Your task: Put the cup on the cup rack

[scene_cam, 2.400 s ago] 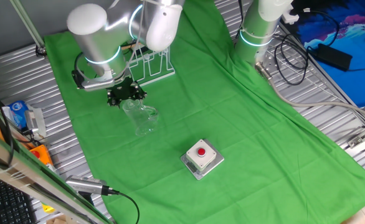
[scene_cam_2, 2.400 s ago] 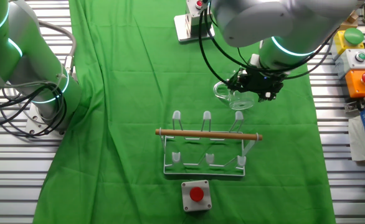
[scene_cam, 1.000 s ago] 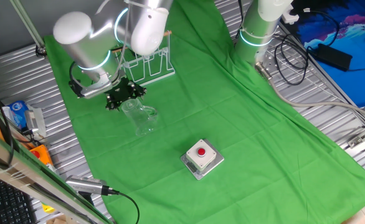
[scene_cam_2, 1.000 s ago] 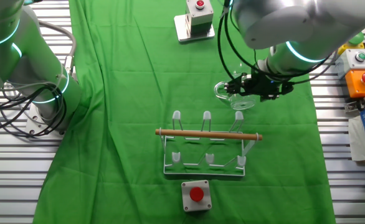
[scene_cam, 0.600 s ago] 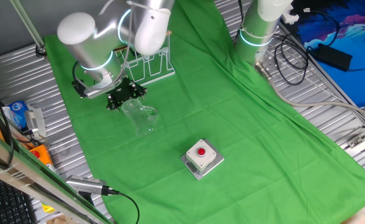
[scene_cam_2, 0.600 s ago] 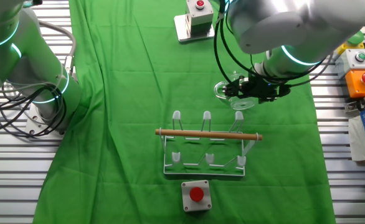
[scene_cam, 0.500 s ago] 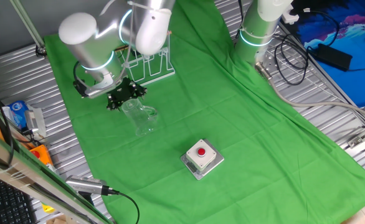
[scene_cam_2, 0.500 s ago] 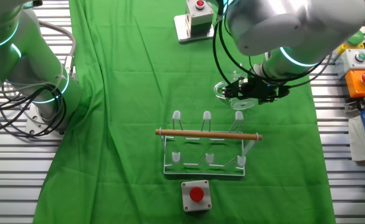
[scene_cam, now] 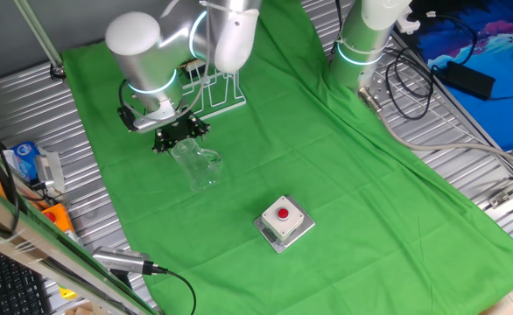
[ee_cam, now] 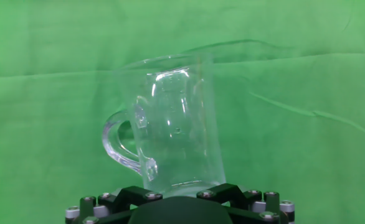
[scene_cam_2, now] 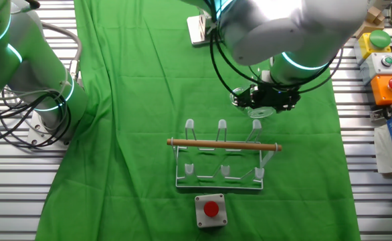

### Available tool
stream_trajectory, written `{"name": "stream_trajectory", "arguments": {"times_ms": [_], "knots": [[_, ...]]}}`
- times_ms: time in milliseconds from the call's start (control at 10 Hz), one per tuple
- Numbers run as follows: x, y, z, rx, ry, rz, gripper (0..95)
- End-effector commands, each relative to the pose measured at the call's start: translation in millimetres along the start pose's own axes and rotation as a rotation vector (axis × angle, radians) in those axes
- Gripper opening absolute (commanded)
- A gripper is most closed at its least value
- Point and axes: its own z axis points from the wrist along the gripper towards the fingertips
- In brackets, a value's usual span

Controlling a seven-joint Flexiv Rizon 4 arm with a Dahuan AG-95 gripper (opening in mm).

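The green-draped tabletop (scene_cam: 344,175) carries the cup rack (scene_cam_2: 221,155), close to the arm. The end effector (scene_cam: 179,138) is clamped on the clear cup (ee_cam: 170,134), near the rack.

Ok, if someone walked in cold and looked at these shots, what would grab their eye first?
Probably the big silver arm bent over the green cloth, its black claw at the clear cup. After that, the cup rack with its wooden rod, and the grey box with a red button nearby.
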Motion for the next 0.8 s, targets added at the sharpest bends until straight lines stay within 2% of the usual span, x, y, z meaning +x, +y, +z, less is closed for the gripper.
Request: {"name": "stream_trajectory", "arguments": {"times_ms": [100,800], "knots": [[-0.5,-2.1,2.8,0.002,-0.001,0.008,95.0],[-2.8,-7.1,8.8,0.006,-0.007,0.024,95.0]]}}
